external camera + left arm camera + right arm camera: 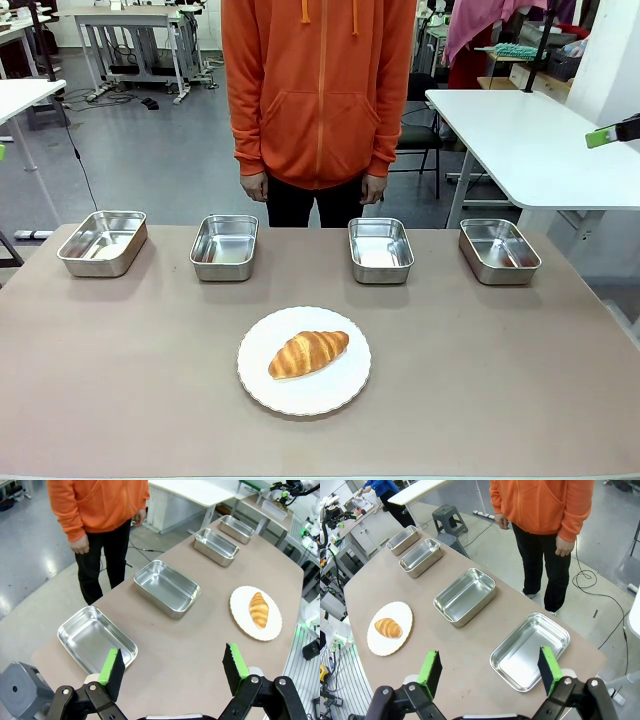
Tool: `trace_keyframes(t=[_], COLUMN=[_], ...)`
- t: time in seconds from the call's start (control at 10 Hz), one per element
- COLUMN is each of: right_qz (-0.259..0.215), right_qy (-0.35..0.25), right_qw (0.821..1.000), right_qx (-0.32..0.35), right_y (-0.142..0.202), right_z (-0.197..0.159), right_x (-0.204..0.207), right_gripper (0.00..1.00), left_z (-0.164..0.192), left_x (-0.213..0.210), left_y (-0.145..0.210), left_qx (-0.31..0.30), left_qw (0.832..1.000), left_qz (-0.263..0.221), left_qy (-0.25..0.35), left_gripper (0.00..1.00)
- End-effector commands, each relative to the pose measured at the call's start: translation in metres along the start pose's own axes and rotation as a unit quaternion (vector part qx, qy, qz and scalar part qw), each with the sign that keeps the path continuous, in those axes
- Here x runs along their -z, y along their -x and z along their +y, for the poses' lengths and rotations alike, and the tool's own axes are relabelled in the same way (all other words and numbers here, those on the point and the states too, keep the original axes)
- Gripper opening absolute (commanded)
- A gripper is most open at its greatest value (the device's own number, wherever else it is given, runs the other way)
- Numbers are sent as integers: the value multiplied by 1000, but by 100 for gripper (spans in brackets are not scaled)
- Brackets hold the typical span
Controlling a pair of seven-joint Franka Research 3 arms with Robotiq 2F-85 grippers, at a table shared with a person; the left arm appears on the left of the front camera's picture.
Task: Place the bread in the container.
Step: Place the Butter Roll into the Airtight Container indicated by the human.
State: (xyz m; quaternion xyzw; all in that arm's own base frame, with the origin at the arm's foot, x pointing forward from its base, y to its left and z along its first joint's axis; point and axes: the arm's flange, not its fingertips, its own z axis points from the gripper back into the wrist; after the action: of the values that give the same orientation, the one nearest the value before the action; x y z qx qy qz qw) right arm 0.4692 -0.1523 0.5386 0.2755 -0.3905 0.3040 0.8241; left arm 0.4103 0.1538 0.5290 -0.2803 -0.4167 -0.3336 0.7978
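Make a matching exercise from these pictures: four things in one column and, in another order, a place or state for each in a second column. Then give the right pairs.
Column one
1. croissant
2. leftmost steel pan
3. person in the orange hoodie
4. left gripper

Column two
A. open, nothing held
B. stands beyond the far side of the table
C. lies on the white plate
D. empty, on the table

Pairs: 1-C, 2-D, 3-B, 4-A
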Motion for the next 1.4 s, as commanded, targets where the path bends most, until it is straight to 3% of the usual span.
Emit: trace_keyframes(t=[0.0, 1.3], right_qz=[-3, -3], right_qy=[4, 4], right_qw=[1000, 1000], right_qx=[-2, -2], right_y=[-2, -2], right_z=[0, 0], right_x=[1, 1], right_gripper=[100, 100], left_z=[0, 0], left_x=[-1, -1], left_y=[0, 0], left_qx=[1, 1], left_qw=[1000, 1000], left_qz=[-1, -1], left_qy=[-1, -1], left_gripper=[100, 100])
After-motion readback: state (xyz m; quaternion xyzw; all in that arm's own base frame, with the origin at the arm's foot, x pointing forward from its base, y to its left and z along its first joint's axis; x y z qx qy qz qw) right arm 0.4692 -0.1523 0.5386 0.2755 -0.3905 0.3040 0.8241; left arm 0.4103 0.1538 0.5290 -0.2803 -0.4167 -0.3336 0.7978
